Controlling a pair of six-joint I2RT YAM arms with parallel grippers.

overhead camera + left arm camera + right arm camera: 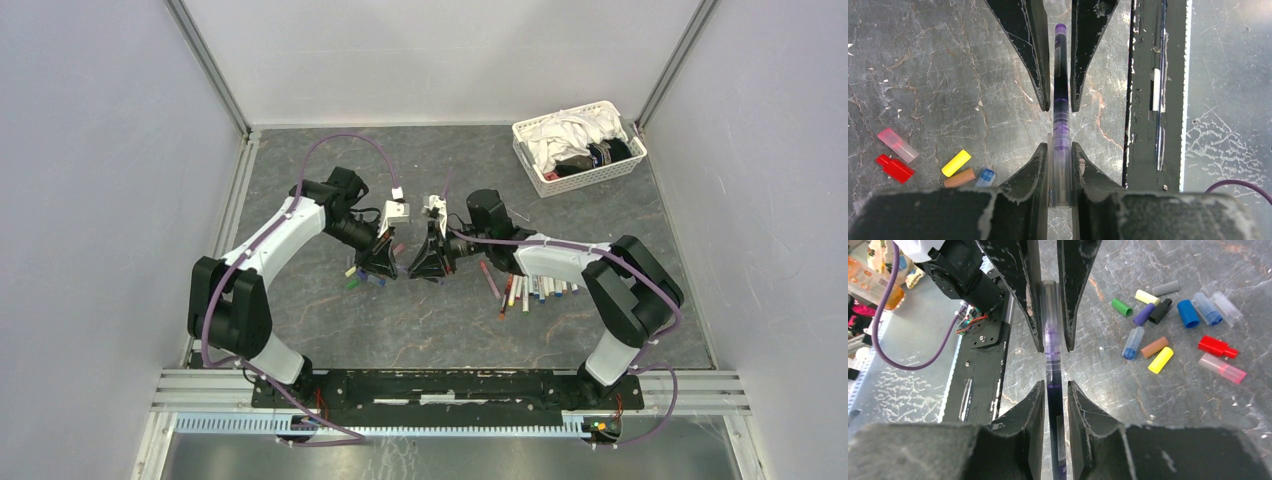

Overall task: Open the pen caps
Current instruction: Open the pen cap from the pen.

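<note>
My left gripper holds one purple pen (1061, 95) level above the table, between the two grippers. My left gripper (1060, 147) is shut on its clear cap (1062, 175); the pen's purple end still sits inside the cap's mouth. My right gripper (1055, 385) is open around the dark barrel (1054, 405). In the top view the left gripper (381, 263) and the right gripper (424, 263) meet tip to tip. Several loose caps (1160, 360) in mixed colours lie beside them, also in the left wrist view (956, 163). More pens (528, 290) lie in a row to the right.
A white lattice basket (530, 172) of cloths stands at the back right. The arms' black base rail (1148, 95) runs along the near edge. Grey walls close in the table on three sides.
</note>
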